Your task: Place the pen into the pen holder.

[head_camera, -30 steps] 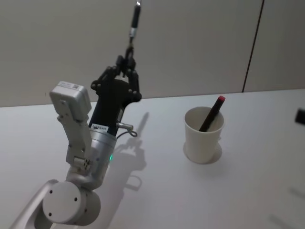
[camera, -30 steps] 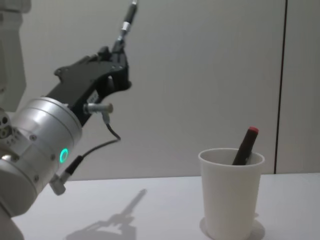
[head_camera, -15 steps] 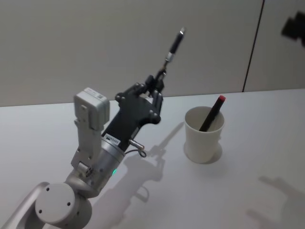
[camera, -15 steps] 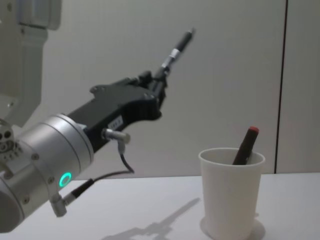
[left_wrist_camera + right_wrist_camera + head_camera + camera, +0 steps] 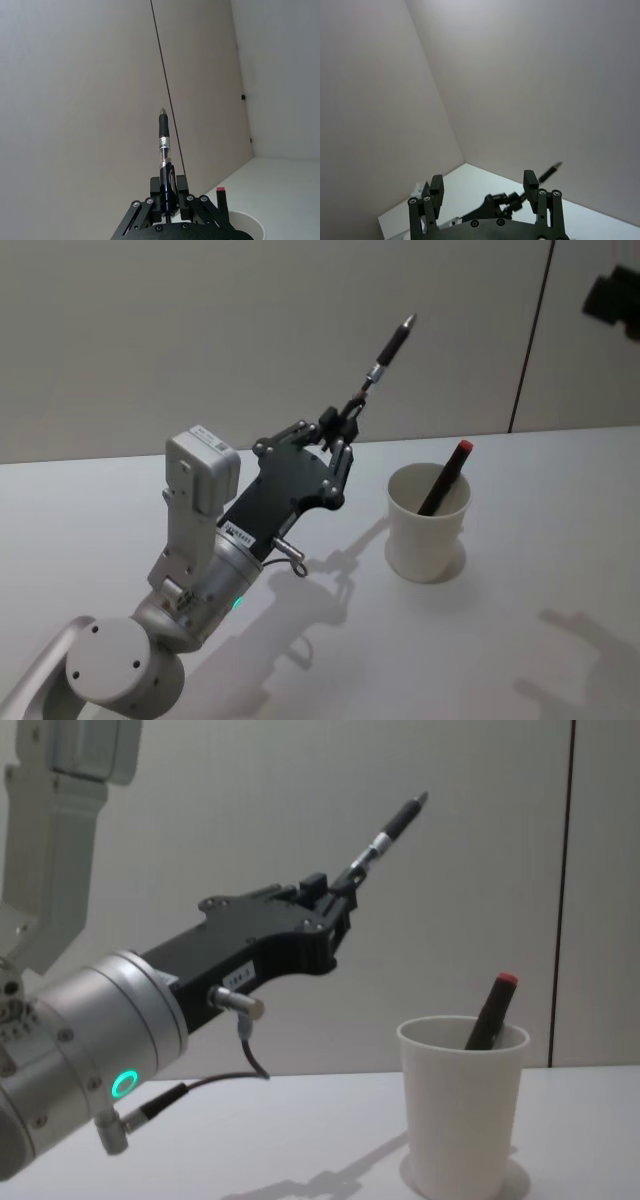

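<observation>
Black left end effector (image 5: 345,426) clamps the pen (image 5: 388,348), angled upward near the pen holder (image 5: 425,540); right end effector (image 5: 483,178) gapes wide

Black pen (image 5: 389,348) tilted aloft; white pen holder (image 5: 424,540) upright

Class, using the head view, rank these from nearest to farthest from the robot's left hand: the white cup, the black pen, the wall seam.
1. Black pen: gripped in the left hand, pointing up.
2. White cup: on the table, to its right.
3. Wall seam: on the back wall, farther right.
The right hand hangs raised, far right.
</observation>
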### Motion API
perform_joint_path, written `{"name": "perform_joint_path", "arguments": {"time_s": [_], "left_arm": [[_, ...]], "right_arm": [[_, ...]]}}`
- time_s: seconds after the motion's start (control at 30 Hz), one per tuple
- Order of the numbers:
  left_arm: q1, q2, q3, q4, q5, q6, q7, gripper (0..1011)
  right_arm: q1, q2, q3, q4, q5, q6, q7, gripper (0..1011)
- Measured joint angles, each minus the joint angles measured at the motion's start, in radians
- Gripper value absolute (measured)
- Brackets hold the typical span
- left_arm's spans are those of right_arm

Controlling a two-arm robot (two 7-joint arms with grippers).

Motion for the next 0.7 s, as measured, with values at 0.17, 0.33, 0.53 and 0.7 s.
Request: {"name": "perform_joint_path", "arguments": {"time_s": [0.17,0.33,0.53,0.7], "left_arm": [[-0.003,-0.006,-0.005,0.000,0.014,-0.026,0.040,183],[-0.005,-0.012,-0.011,-0.001,0.028,-0.053,0.087,183],[-0.004,-0.020,-0.018,-0.003,0.048,-0.089,0.162,183],[0.001,-0.023,-0.024,-0.006,0.053,-0.108,0.199,182]], "right_arm": [[-0.061,0.033,0.012,-0.002,-0.001,-0.002,-0.016,1002],[-0.114,0.053,0.021,-0.001,-0.009,0.005,-0.036,1001],[-0.160,0.062,0.012,0.013,-0.016,0.024,-0.078,1002],[-0.140,0.027,-0.031,0.045,-0.019,0.056,-0.138,1002]]}}
